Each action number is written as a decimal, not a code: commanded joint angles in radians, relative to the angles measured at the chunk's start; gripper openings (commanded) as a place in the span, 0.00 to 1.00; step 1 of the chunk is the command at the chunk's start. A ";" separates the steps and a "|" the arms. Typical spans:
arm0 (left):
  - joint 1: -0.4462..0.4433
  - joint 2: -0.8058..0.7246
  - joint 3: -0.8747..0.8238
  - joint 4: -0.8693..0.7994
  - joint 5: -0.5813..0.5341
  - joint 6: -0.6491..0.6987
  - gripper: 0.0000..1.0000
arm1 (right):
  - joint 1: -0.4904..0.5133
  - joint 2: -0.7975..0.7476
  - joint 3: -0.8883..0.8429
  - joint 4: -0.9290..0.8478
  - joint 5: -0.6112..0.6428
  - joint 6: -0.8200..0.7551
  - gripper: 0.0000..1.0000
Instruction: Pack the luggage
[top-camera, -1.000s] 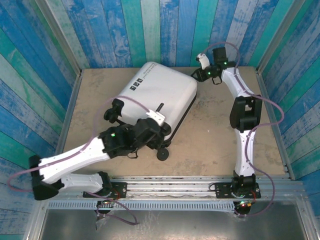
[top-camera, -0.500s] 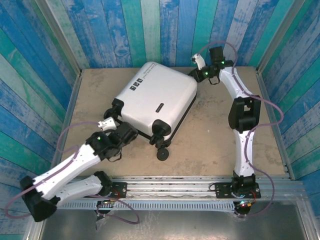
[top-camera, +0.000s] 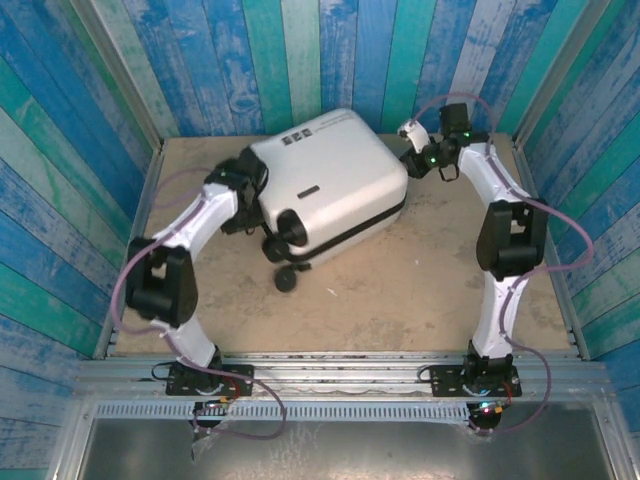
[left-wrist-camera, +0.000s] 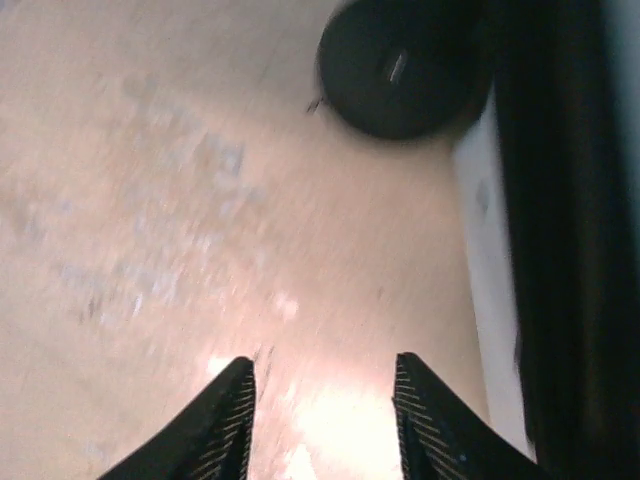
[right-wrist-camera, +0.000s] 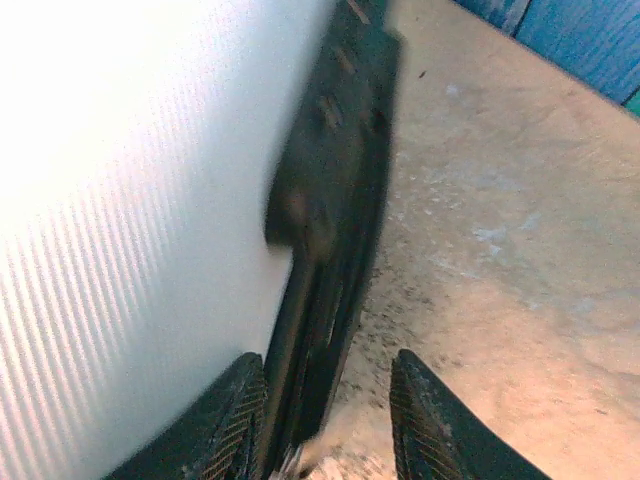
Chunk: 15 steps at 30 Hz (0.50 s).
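Hovering partly open and empty, the left gripper (left-wrist-camera: 322, 365) is facing bare table (left-wrist-camera: 150, 200). A black wheel (left-wrist-camera: 395, 65) is sitting ahead of it, with the closed suitcase (top-camera: 335, 175) just to its right. The right gripper (right-wrist-camera: 327, 360), also parted and holding nothing, is sitting close along the zipper trim (right-wrist-camera: 335, 200). A push from either side could be rolling the suitcase away on its wheels.

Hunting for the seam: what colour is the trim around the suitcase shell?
Black trim on a white shell, clearest in the right wrist view.
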<state>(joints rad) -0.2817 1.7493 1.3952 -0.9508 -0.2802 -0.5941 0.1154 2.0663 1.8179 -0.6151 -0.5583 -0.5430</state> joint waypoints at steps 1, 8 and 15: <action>-0.068 0.166 0.233 0.211 0.224 0.227 0.45 | 0.201 -0.141 -0.151 -0.114 -0.245 -0.139 0.38; 0.006 0.289 0.487 0.188 0.264 0.296 0.72 | 0.296 -0.413 -0.502 0.182 -0.136 0.084 0.40; 0.124 0.114 0.545 0.231 0.079 0.297 0.80 | 0.387 -0.594 -0.664 0.249 -0.032 0.199 0.41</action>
<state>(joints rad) -0.1299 1.9934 1.9255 -0.8047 -0.2665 -0.3031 0.4236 1.5383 1.1717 -0.4889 -0.4397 -0.4278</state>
